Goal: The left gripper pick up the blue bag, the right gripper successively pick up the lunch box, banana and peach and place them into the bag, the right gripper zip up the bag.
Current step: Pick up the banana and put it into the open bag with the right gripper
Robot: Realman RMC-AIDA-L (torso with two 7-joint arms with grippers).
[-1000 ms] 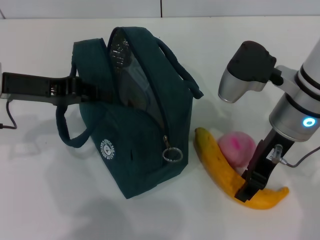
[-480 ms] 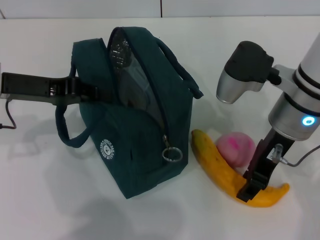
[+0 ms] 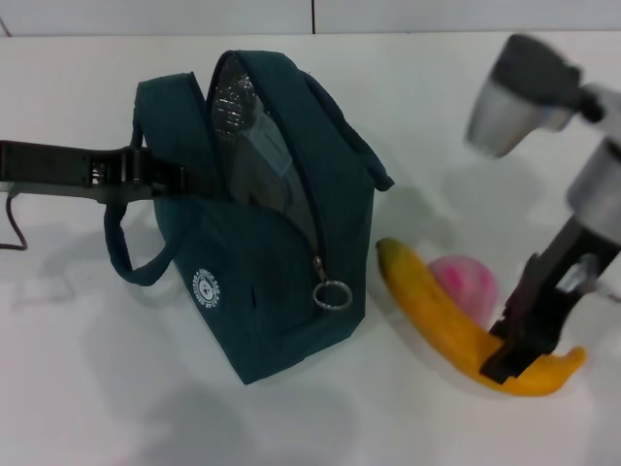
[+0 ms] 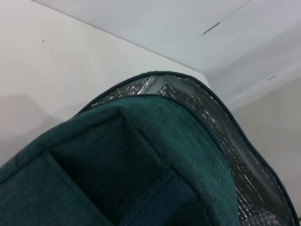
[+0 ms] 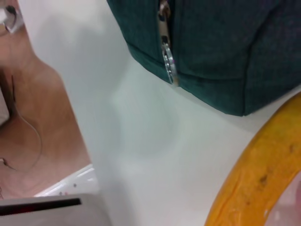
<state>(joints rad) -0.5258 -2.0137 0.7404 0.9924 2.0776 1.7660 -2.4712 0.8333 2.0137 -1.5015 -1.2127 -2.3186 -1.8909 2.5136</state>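
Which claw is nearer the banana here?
Right. The right claw is clamped on the banana near its far end; the left claw is across the blue bag, holding its side.

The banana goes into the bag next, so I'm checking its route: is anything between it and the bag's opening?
Nothing visible blocks it. The banana, with the right gripper at its far end, lies beside the blue bag with bare table between. The peach sits behind it, away from the bag. The left gripper is at the bag's other side.
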